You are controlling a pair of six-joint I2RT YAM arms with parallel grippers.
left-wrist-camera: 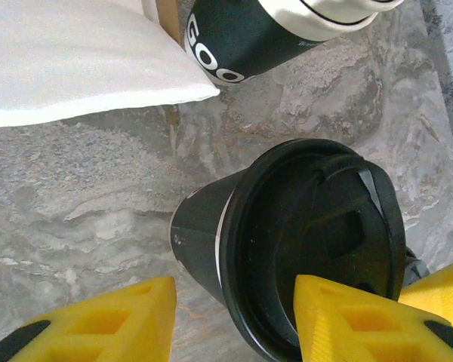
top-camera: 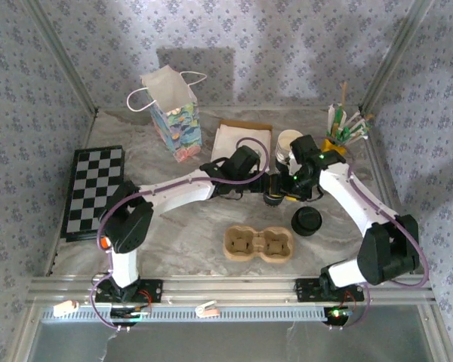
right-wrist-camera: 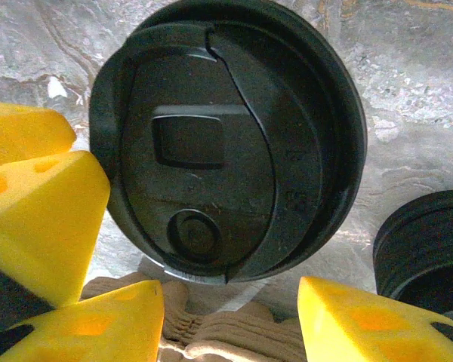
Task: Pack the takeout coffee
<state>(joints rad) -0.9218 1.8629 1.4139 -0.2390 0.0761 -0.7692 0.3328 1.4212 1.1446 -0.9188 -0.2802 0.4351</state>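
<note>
I see takeout coffee upright on table near tray's far side, axis vertical, btwn both tools: left gripper part open w/ cup just past its tips, right gripper part open over lid, neither clamped, both about equally near.

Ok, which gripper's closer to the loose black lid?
Right. The right gripper is just behind the loose lid, at the coffee; the left gripper sits on the coffee's other, left side.

Checkerboard flat at left edge, white napkin stack back centre, lidless cup stack just beside it, stirrer holder (yellow base) back right.
</note>
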